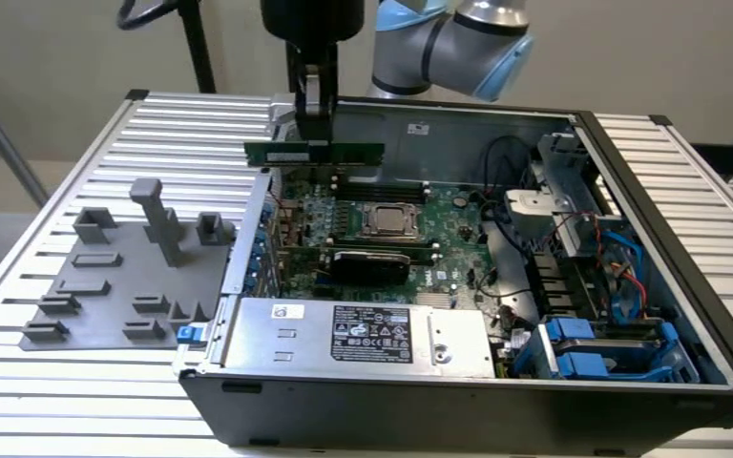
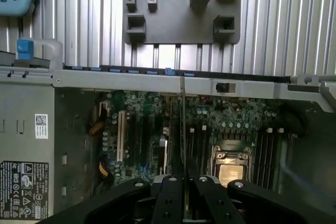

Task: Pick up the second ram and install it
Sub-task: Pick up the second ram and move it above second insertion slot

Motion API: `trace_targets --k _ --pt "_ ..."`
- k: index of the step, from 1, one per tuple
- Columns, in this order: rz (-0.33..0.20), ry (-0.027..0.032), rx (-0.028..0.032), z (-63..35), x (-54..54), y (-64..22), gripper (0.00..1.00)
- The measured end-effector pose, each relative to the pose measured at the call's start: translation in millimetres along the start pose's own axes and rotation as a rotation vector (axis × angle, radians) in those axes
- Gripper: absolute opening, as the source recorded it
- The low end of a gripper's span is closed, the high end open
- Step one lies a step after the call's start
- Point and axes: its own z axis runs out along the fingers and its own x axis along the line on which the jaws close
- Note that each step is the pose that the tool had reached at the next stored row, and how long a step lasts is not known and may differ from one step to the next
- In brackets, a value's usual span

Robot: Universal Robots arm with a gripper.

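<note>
Gripper (image 1: 314,136) nearly closed, pinching the RAM stick (image 1: 354,154) at its top edge. Stick is a long, thin green board, held level, hanging over the motherboard (image 1: 450,215) inside the open computer case (image 1: 469,410), not seated. Wrist view shows it edge-on (image 2: 183,129).

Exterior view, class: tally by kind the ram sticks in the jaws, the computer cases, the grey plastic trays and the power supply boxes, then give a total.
ram stick: 1
computer case: 1
grey plastic tray: 1
power supply box: 1
Total: 4
</note>
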Motion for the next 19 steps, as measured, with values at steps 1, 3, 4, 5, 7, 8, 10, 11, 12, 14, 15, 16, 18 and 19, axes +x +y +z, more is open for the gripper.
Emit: trace_targets --k 1,3,4,5,7,8,10,11,12,14,15,16,18,19 --pt "0.000 -0.0001 0.0000 1.3 -0.6 -3.9 0.14" --pt "0.002 0.0001 0.0000 3.9 -1.6 -11.2 0.14" --pt "0.002 0.0001 -0.0001 5.2 -2.1 -15.0 0.14" --pt "0.003 0.0001 0.0000 6.5 -2.6 -18.5 0.14" --pt "0.004 0.0001 0.0001 9.0 -3.9 -25.0 0.14" --pt "0.005 0.0001 0.0001 10.2 -4.5 -28.1 0.14" --pt "0.006 0.0001 0.0001 12.4 -6.0 -34.1 0.14" --pt "0.006 0.0001 0.0002 13.5 -6.8 -37.1 0.14" --pt "0.007 0.0001 0.0002 14.6 -7.6 -39.9 0.14" --pt "0.009 0.0002 0.0002 17.0 -8.7 -44.8 0.14" --pt "0.010 0.0002 0.0002 18.2 -9.1 -47.0 0.14" --pt "0.011 -0.0003 0.0003 19.7 -9.4 -48.9 0.14" --pt "0.014 -0.0022 0.0006 22.8 -9.8 -52.3 0.14" --pt "0.016 -0.0032 0.0006 24.2 -10.0 -54.1 0.14"
